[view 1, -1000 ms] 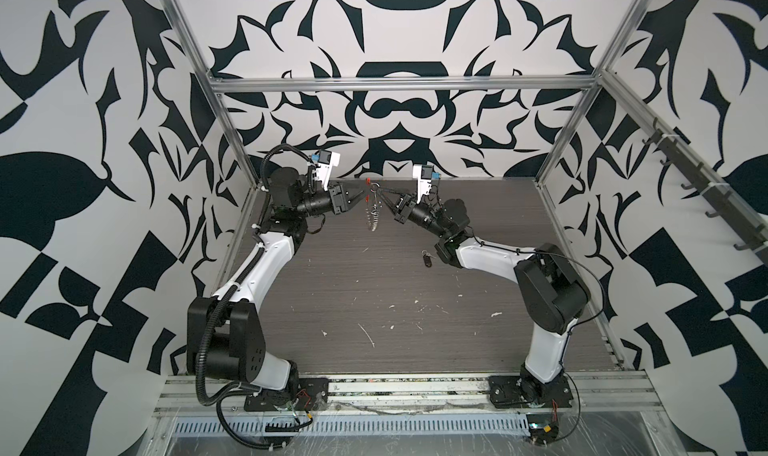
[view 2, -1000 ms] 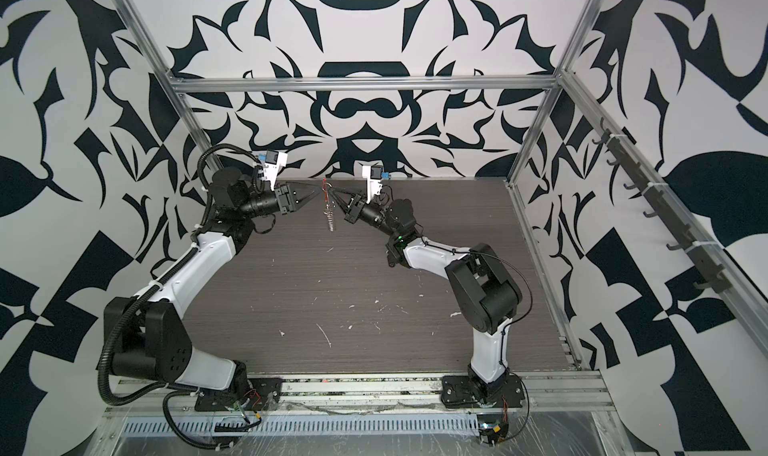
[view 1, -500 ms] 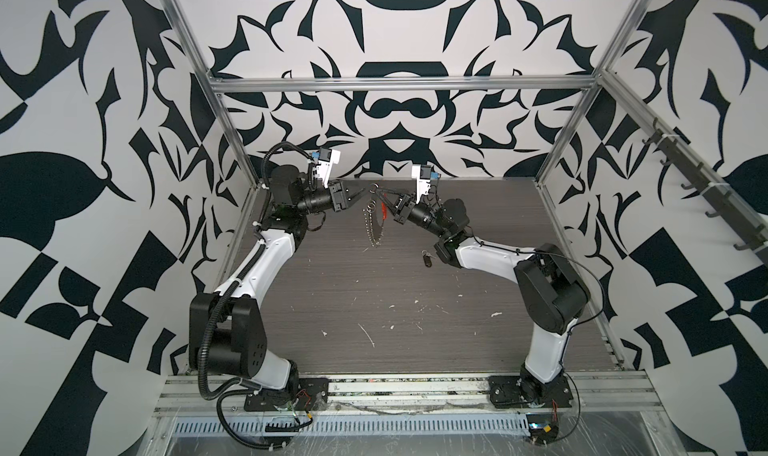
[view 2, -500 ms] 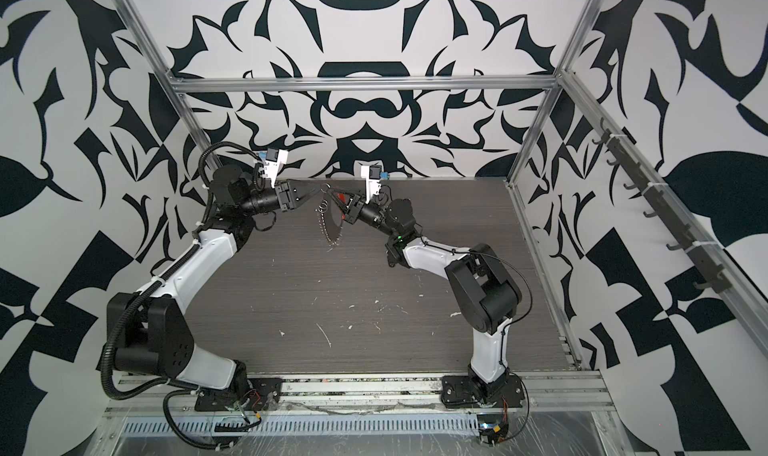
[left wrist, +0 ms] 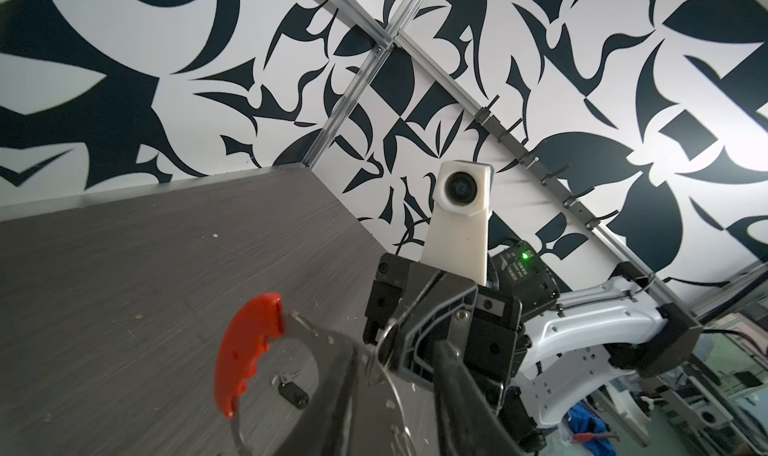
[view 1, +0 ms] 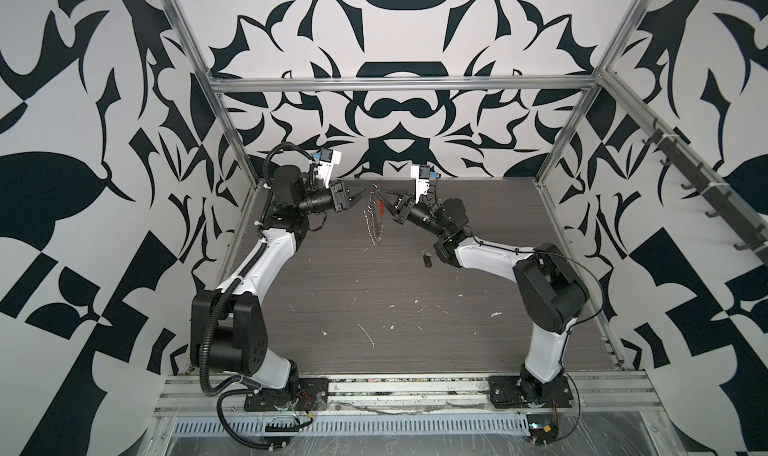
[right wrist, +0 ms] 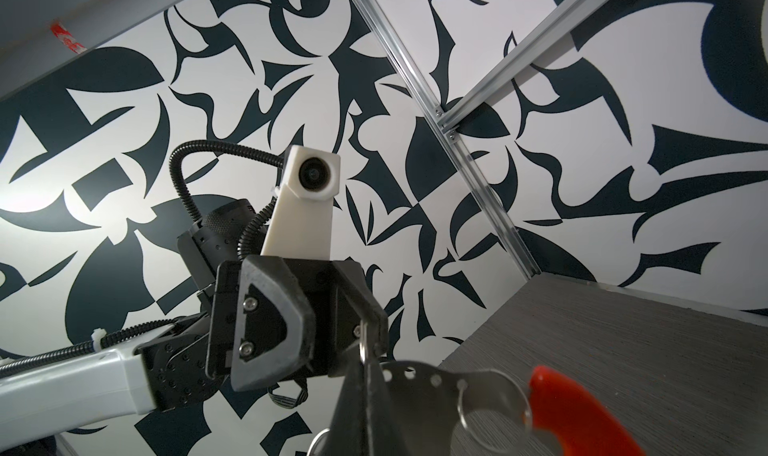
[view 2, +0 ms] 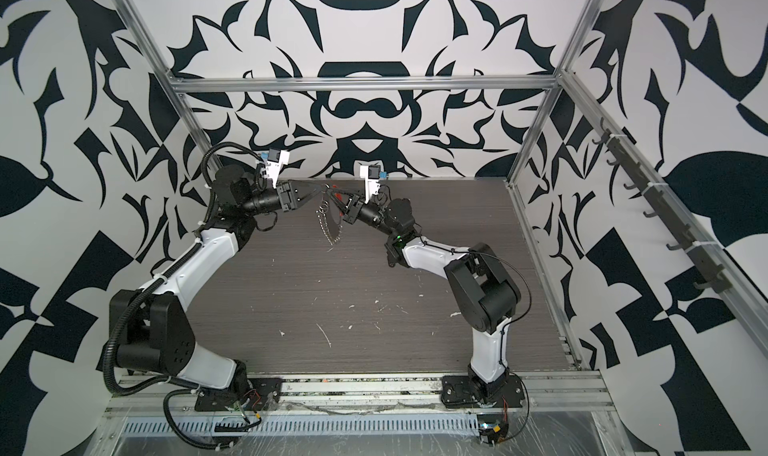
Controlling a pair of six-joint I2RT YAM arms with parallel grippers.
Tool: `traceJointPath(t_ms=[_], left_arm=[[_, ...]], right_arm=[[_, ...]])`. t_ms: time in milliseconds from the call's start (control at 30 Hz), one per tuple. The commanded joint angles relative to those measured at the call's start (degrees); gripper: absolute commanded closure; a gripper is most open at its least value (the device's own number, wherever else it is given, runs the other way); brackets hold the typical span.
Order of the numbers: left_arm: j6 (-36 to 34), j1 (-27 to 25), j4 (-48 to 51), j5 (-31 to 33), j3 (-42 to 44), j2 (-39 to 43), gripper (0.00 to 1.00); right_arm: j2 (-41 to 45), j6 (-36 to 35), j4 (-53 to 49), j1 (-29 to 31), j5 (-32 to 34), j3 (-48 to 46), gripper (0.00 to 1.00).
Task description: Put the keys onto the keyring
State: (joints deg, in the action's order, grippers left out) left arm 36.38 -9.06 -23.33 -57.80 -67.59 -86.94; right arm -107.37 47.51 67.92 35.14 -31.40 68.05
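Scuffed grey table [view 1: 353, 292], patterned walls [view 1: 399, 34]

Heads up, in both top views the keyring [view 1: 372, 225] [view 2: 331, 229] is way too small to tell how its top end meets the left gripper [view 1: 362, 192] and the right gripper [view 1: 381, 192]. The keys [view 1: 425, 260] are just a dark speck mid-frame in a top view, with zero detail. In the left wrist view, blurry close-up fingers [left wrist: 332, 395] cover the keyring's metal, which runs out of frame. In the right wrist view its red section [right wrist: 582, 412] gets cropped too.
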Motion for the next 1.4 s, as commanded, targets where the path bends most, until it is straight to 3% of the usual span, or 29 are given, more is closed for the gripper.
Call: traceJointPath(t_ms=[0, 533, 633, 833, 1067, 1367], left_arm=[[1.33, -0.08, -3.45, -0.21, -0.64, -0.99, 0.71], [3.61, -0.34, -5.40, -1.00, -0.56, -1.77, 0.86], [3.85, -0.56, -5.77, -1.22, -0.27, -1.76, 0.85], [4.14, -0.87, -5.94, -1.27, 0.52, -1.73, 0.72], [4.25, -0.87, -5.36, -1.92, 0.89, -1.24, 0.81], [3.79, -0.53, -3.45, -2.13, 0.75, -0.20, 0.77]], right_arm=[[0.59, 0.31, 4.16, 0.37, -0.90, 3.48, 1.00], [-0.21, 0.60, 3.65, 0.72, -0.86, 4.67, 1.00], [-0.33, 0.63, 3.71, 0.77, -0.51, 4.66, 1.00], [-0.12, 0.40, 3.80, 0.83, 0.53, 4.50, 1.00], [-0.21, 0.15, 3.71, 0.72, 1.16, 4.63, 1.00], [-0.25, 0.14, 3.55, 0.67, 1.16, 4.63, 1.00]])
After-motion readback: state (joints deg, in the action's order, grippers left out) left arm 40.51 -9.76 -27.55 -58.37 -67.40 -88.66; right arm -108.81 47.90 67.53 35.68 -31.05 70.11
